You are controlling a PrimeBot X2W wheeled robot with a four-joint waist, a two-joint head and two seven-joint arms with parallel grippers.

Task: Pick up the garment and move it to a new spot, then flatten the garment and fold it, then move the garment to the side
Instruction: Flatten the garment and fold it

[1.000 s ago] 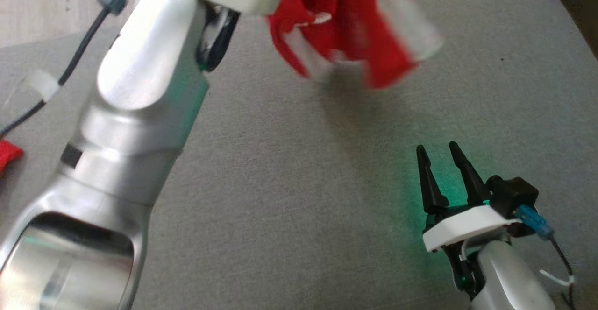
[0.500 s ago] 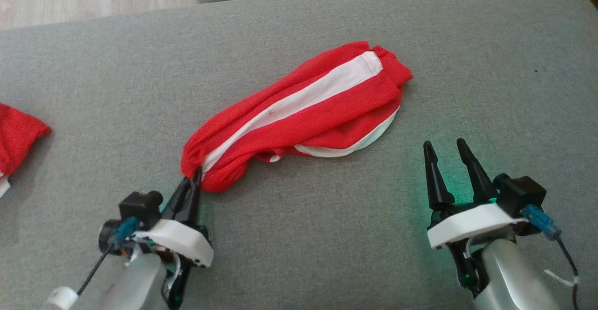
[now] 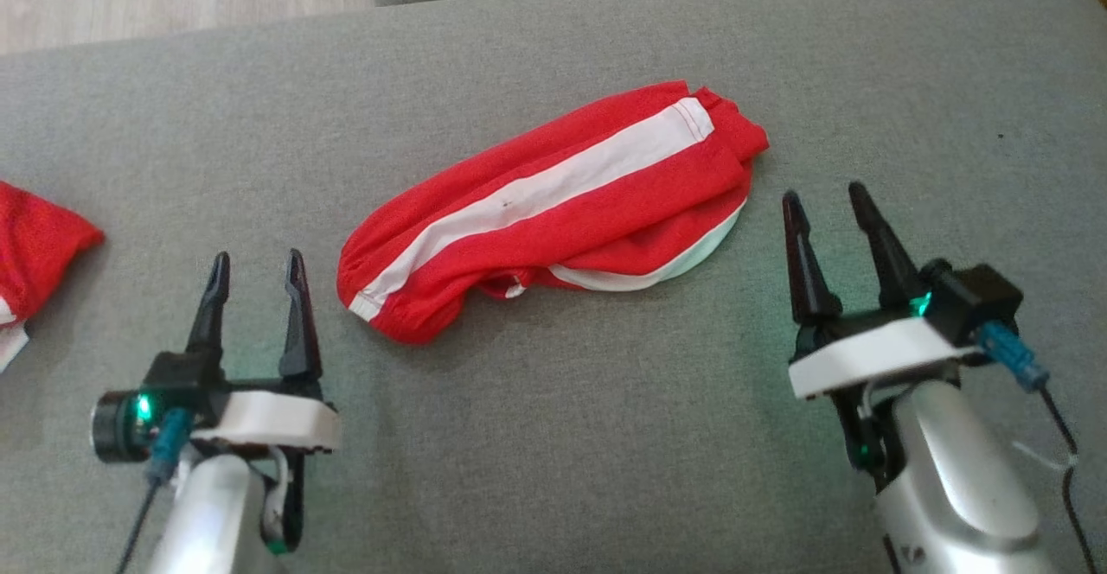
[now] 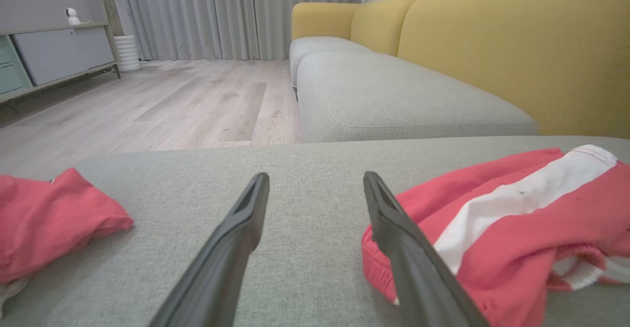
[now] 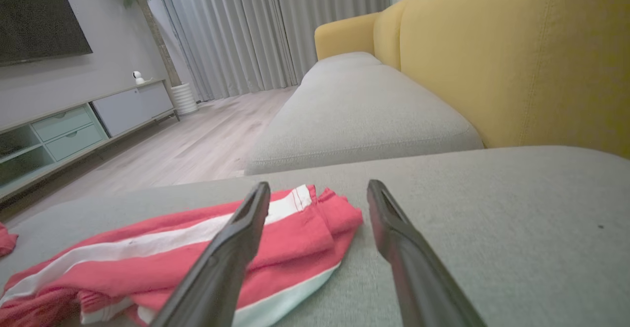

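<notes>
Crumpled red white-striped garment lies mid-frame, awaiting flattening.
Left gripper and right gripper flank its ends, parted, empty, poised to spread it.

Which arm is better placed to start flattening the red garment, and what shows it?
Probably right. The right pincer, open, sits right beside the far end of the garment. The left pincer, also open, stands near the other end, so the margin is small.

Garment — between left tool, right tool
</notes>
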